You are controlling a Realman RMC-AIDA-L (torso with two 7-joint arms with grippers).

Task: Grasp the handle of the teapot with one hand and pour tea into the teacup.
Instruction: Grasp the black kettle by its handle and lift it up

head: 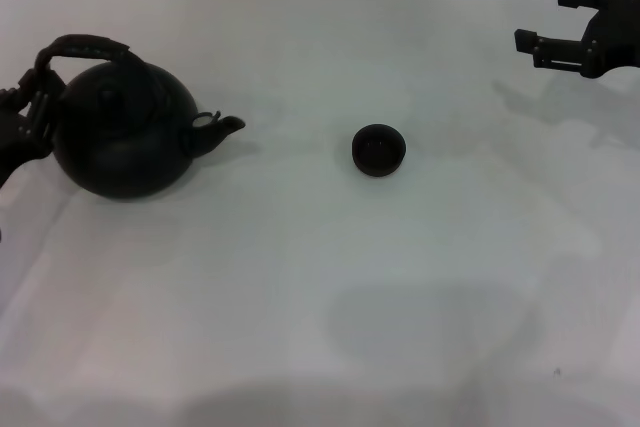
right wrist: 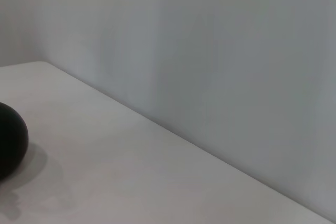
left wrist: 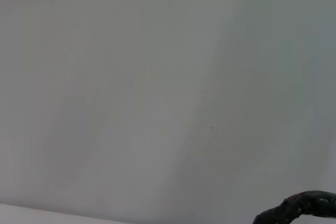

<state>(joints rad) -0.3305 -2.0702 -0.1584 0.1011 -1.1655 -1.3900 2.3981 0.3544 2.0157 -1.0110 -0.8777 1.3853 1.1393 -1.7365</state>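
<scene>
The matte-black teapot (head: 125, 137) stands on the white table at the left, with its spout (head: 226, 127) pointing right toward the teacup. Its rough arched handle (head: 88, 46) leans to the left, and a piece of it shows in the left wrist view (left wrist: 299, 206). My left gripper (head: 36, 99) is at the left end of the handle, touching or right against it. The small dark teacup (head: 378, 149) stands in the middle of the table, well apart from the spout. My right gripper (head: 540, 17) hangs open and empty at the far right back.
The white table (head: 320, 297) meets a pale wall at the back. In the right wrist view a dark round shape (right wrist: 10, 142) sits on the table at the picture's edge; I cannot tell whether it is the teapot or the teacup.
</scene>
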